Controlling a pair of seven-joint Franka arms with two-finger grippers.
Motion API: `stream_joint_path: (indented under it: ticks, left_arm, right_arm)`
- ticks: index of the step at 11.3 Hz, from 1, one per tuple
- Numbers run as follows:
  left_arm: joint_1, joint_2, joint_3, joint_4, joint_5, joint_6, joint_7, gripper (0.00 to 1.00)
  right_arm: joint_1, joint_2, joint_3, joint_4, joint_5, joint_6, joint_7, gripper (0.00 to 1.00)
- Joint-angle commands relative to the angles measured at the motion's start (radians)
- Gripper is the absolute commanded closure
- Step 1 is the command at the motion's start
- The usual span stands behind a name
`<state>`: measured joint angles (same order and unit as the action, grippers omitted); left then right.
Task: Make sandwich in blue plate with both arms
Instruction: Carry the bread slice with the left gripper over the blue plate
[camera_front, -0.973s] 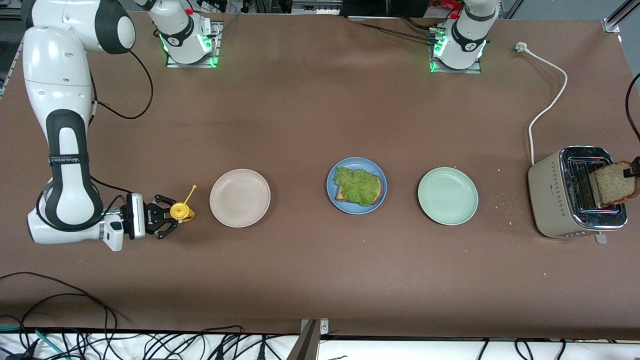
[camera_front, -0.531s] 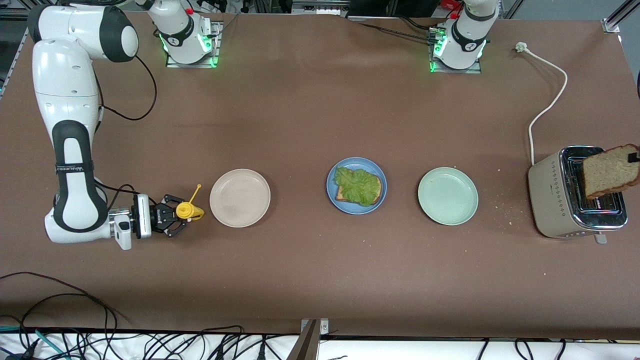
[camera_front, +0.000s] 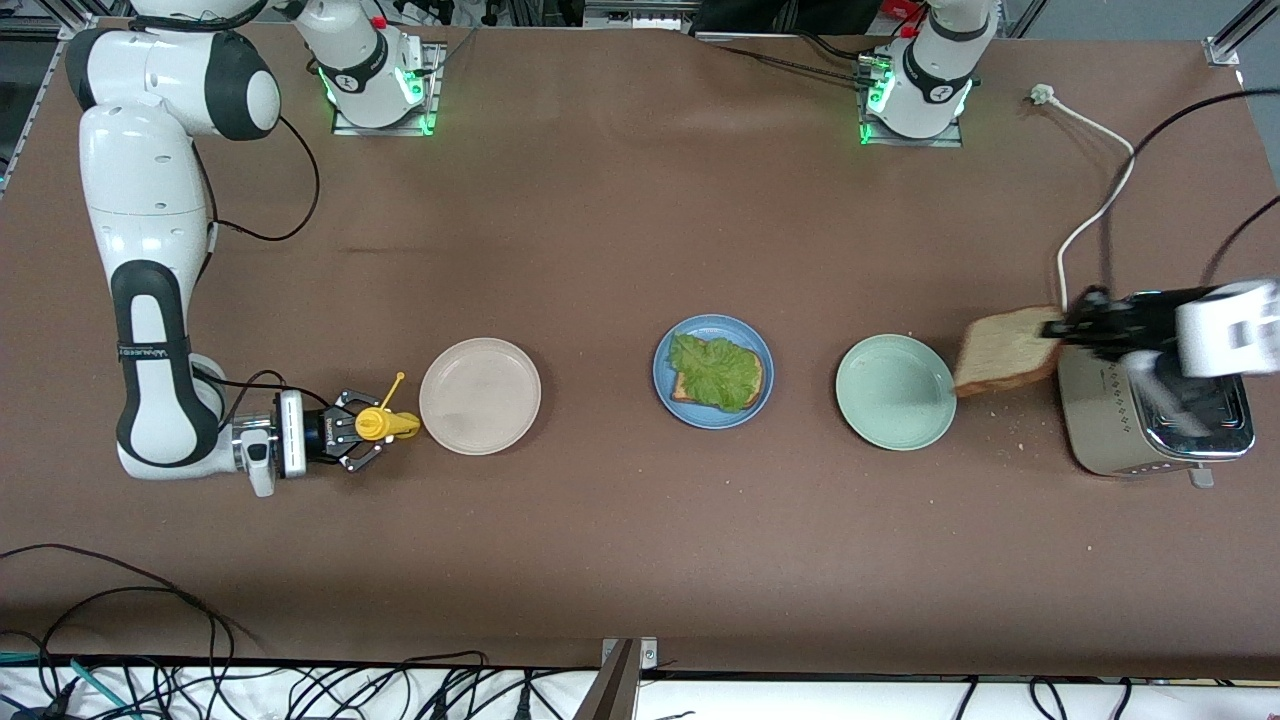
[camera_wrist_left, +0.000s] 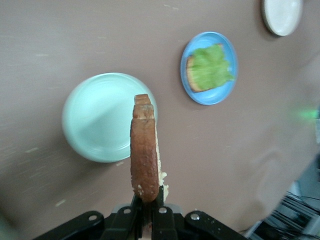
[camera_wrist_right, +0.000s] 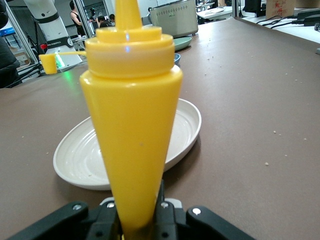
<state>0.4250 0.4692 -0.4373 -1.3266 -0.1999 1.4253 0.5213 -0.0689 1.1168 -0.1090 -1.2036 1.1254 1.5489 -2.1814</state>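
The left gripper has its jaws clamped on the edge of a slice of brown bread, held in the air over the gap between the toaster and the pale green plate; in the left wrist view the slice stands on edge above that plate's rim. The right gripper has its jaws closed around a yellow squeeze bottle, which is held roughly upright, tip up, beside the off-white plate (the right wrist view shows the bottle filling the middle, the plate just past it). On the table between the two other plates sits the blue plate, carrying one bread slice topped with a lettuce leaf. The toaster's white cord runs toward the left arm's base.
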Motion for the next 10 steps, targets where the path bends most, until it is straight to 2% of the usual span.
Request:
stream_joint_path:
  ticks: [1, 2, 3, 6, 8, 10]
  left_arm:
    - [-0.155, 0.166, 0.000, 0.030, -0.211, 0.085, -0.098, 1.00]
    - [-0.214, 0.196, 0.000, 0.029, -0.264, 0.148, -0.113, 1.00]
    - [-0.270, 0.221, 0.000, 0.029, -0.321, 0.212, -0.136, 1.00]
    - [-0.374, 0.262, 0.002, -0.067, -0.458, 0.395, -0.155, 1.00]
    - [-0.397, 0.275, 0.002, -0.146, -0.500, 0.443, -0.136, 1.00]
    - [-0.384, 0.278, 0.006, -0.204, -0.493, 0.445, -0.133, 1.00]
  right_arm:
    - [-0.014, 0.014, -0.006, 0.039, 0.017, -0.020, -0.006, 0.76]
    - [-0.014, 0.015, -0.011, 0.041, 0.017, -0.018, -0.009, 0.45]
    - [-0.014, 0.014, -0.020, 0.041, 0.017, -0.018, -0.023, 0.00]
    - [-0.014, 0.011, -0.037, 0.042, 0.014, -0.019, -0.032, 0.00]
    - [-0.014, 0.002, -0.073, 0.042, 0.007, -0.023, -0.034, 0.00]
    - [-0.014, -0.018, -0.095, 0.042, -0.045, -0.032, -0.034, 0.00]
